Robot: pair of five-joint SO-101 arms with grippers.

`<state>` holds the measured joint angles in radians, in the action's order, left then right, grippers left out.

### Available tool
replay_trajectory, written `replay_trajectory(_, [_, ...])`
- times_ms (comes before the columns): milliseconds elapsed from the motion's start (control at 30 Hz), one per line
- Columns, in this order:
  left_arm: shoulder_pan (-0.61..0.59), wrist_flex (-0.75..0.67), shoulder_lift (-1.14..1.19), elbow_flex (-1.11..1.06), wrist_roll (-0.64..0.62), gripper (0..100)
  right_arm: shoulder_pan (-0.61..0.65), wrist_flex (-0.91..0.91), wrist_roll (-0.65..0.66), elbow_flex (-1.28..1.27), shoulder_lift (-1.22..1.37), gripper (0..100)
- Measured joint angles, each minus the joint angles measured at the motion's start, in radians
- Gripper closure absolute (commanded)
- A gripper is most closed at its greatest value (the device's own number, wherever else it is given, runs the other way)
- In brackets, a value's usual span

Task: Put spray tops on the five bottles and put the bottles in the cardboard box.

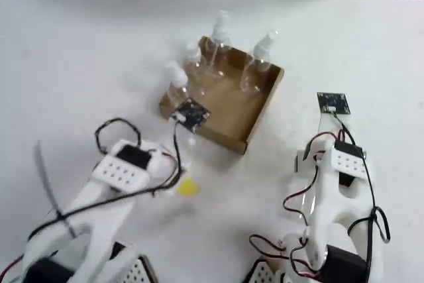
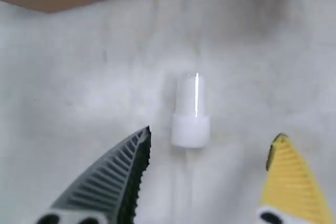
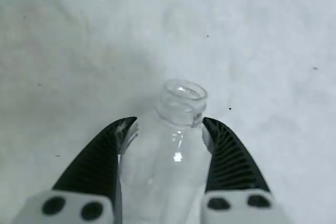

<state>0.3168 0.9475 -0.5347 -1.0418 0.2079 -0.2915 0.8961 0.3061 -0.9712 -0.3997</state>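
High view: the cardboard box (image 1: 233, 120) sits near the middle of the white tabletop (image 1: 79, 51). Four capped bottles (image 1: 257, 64) stand upright in it, each with its spray top on, grouped toward the box's 12 o'clock side. The left arm (image 1: 122, 170) lies at 7 o'clock from the box and the right arm (image 1: 338, 183) at 4 o'clock.

Left wrist view: the left claw (image 2: 212, 136) is spread wide over the tabletop, with a grey ribbed finger (image 2: 121, 171) on one side and a yellow finger (image 2: 289, 182) on the other. A loose spray top (image 2: 190, 111) lies on its side on the tabletop just beyond the fingertips, roughly between them and touching neither. An edge of the cardboard box runs along the far side.

Right wrist view: the right claw (image 3: 168, 124) is closed around the shoulders of the uncapped bottle (image 3: 165, 166), one black finger (image 3: 231, 161) pressed to each side. The bottle's open neck (image 3: 181, 99) projects past the fingertips, with bare tabletop behind it.
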Motion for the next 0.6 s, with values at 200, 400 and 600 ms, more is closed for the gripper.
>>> replay_trajectory(200, [-0.002, -0.086, 0.242, 0.046, 0.000, 66, 0.000, 0.000, 0.000, 0.000, 0.000, 98.3])
replay_trajectory(400, [0.017, -0.098, 0.285, 0.051, -0.009, 69, 0.000, 0.000, 0.000, 0.000, 0.000, 98.3])
replay_trajectory(600, [0.046, -0.098, 0.290, 0.051, -0.075, 99, 0.000, 0.000, 0.000, 0.000, 0.000, 98.3])
